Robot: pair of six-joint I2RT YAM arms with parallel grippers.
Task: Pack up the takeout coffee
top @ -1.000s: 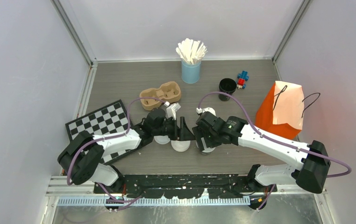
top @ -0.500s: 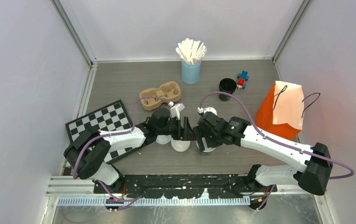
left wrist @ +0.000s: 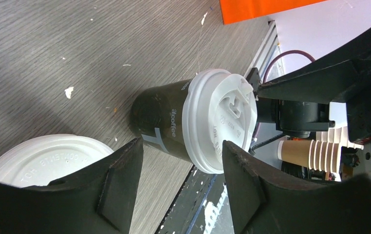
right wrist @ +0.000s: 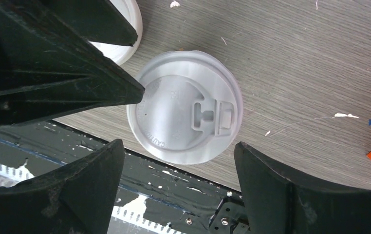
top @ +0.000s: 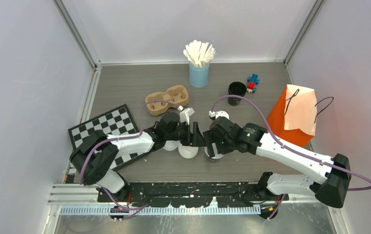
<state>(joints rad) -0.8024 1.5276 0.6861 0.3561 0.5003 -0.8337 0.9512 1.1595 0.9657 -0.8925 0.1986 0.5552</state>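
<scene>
My right tool (right wrist: pixel 178 145) is spread wide, straddling a takeout coffee (left wrist: pixel 157 117) from above. My left tool (left wrist: pixel 182 144) is also spread and holds nothing, aimed at it side-on. The cup stands on the counter (right wrist: pixel 295 58), bases-side of the pulp carrier (top: pixel 167 99). I'd drop below the slick domed lid (right wrist: pixel 174 122) and pinch the tapered paper wall gently.

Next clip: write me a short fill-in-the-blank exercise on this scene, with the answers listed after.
1. The right gripper hangs over a coffee cup with its jaws ___.
2. The stirrers stand in a holder coloured ___.
3. The paper bag is ___ on the outside.
4. The cardboard carrier holds ___ cups.
Missing words: open; blue; orange; no.
</scene>
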